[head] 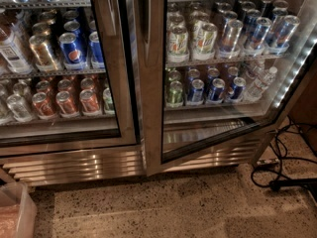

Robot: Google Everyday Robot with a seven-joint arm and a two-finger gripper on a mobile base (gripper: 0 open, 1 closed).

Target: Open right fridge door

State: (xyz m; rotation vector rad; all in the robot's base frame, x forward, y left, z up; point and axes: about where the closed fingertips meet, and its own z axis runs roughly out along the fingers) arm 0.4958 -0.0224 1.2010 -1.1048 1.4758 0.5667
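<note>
Clearance matters most in this step. The right fridge door [152,108] stands at the middle-right of the view with its wide steel frame swung out from the cabinet. Its bottom rail runs on a slant rather than in line with the vent grille [79,165] under the left door [126,83], and its free corner hangs over the speckled floor [148,207]. I judge it partly open, with more swing to go. The gripper is out of view, somewhere beyond the camera's field, so I cannot tell whether it is released, clenched or grasping anything. Only a short stretch of the bowed handle [146,19] shows, near the top edge, just beside the dark gap between the two doors. To finish well, the pull should follow the door's arc about its hinge on the far right, not run straight back, so the fingers do not slide along the handle or twist against it. The force belongs on the handle, never on the glass in front of the cans [218,33]. If the base has to back away to make room, the black cables [282,167] on the floor at the right and the clear plastic bin [15,212] at the lower left are likely snags. The Pepsi cans [72,48] mark the door to leave shut.
</note>
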